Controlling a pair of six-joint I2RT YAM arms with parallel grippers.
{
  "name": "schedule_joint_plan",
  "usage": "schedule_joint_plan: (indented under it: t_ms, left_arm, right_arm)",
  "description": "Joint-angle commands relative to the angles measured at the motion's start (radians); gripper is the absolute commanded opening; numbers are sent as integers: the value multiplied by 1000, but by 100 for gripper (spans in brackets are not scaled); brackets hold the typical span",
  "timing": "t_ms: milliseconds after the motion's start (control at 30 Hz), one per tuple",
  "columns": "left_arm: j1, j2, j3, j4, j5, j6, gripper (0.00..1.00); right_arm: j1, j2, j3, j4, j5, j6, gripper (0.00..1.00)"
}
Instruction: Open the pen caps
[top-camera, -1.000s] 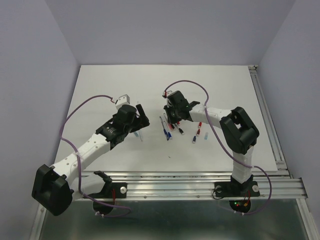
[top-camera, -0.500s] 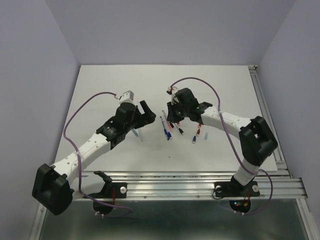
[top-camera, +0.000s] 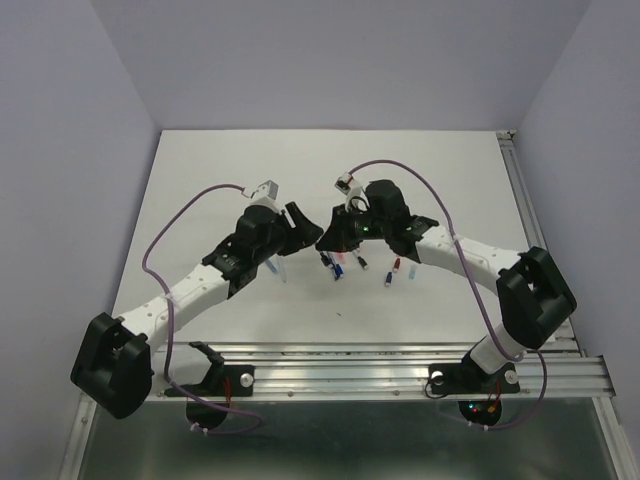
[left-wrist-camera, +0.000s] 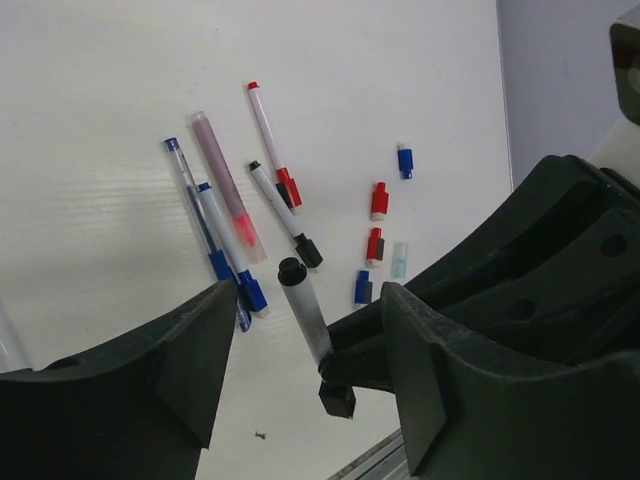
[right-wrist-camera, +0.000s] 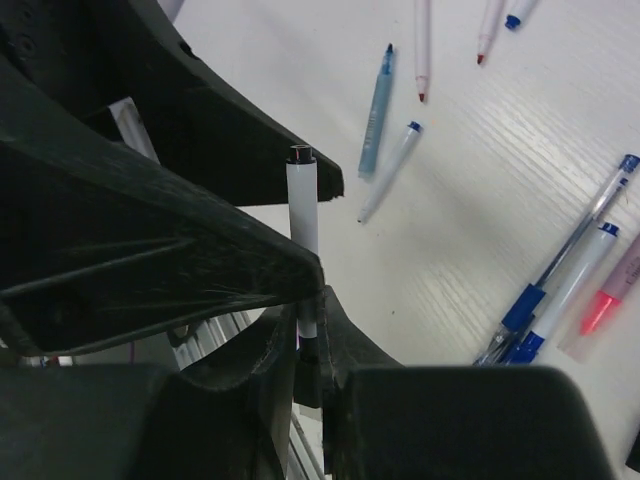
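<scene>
My right gripper (top-camera: 328, 240) (right-wrist-camera: 320, 330) is shut on a white-barrelled pen (right-wrist-camera: 302, 215) (left-wrist-camera: 305, 315) and holds it above the table. The pen's free end (left-wrist-camera: 290, 270) is black, and a black piece (left-wrist-camera: 337, 400) sticks out on the other side of the fingers. My left gripper (top-camera: 298, 222) (left-wrist-camera: 307, 295) is open, with one finger on either side of the pen's free end and not touching it. Several pens (left-wrist-camera: 215, 240) lie on the table below. Loose red caps (left-wrist-camera: 379, 200) and blue caps (left-wrist-camera: 362, 287) lie beside them.
More pens (right-wrist-camera: 377, 110) lie apart to the left of the group, under the left arm. The aluminium rail (top-camera: 400, 355) runs along the table's near edge, and another rail (top-camera: 535, 230) along the right side. Purple walls stand around the table.
My right gripper has lifted and swung left with the pen. My left gripper has moved right to meet it and now straddles the pen's end.
</scene>
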Motion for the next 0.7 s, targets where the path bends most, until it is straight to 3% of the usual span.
schedule_joint_plan:
  t_ms: [0,67,100,167,200,267,400,467,533,667]
  left_arm:
    - [-4,-2,-17,96,58,-27,64]
    - [-3,-4,-19,100,70,-33,53]
    - [-4,-10,-23,105,84,-42,40]
    - [-4,-16,-31,126,96,-51,24]
    - [-4,-19,-34,131,102,-53,3]
    - [-4,-25,-37,137,108,-58,0]
    - [-4,-58,-66,160,70,-71,0]
    - [-4,-68,-72,162,53,-85,0]
    - [-4,-78,-69,162,33,-88,0]
    - [-4,-85,-60,152,9,-99,0]
  right_arm:
    - [-5,-45,-26,137,-59,67,16]
    - [-7,-50,-31,153,-54,86,16]
    - [-5,-50,-37,172,-51,98,16]
    - [-5,-52,-43,214,-50,119,16]
    - [-7,-49,-44,222,-51,126,16]
    - [-5,-42,-38,225,-62,132,19]
    - [-4,-26,-20,160,-83,90,45]
    - [-4,-21,-29,145,-96,77,52]
    - [-1,-21,-34,131,-105,63,57]
    - [10,-12,-49,99,-108,44,57]
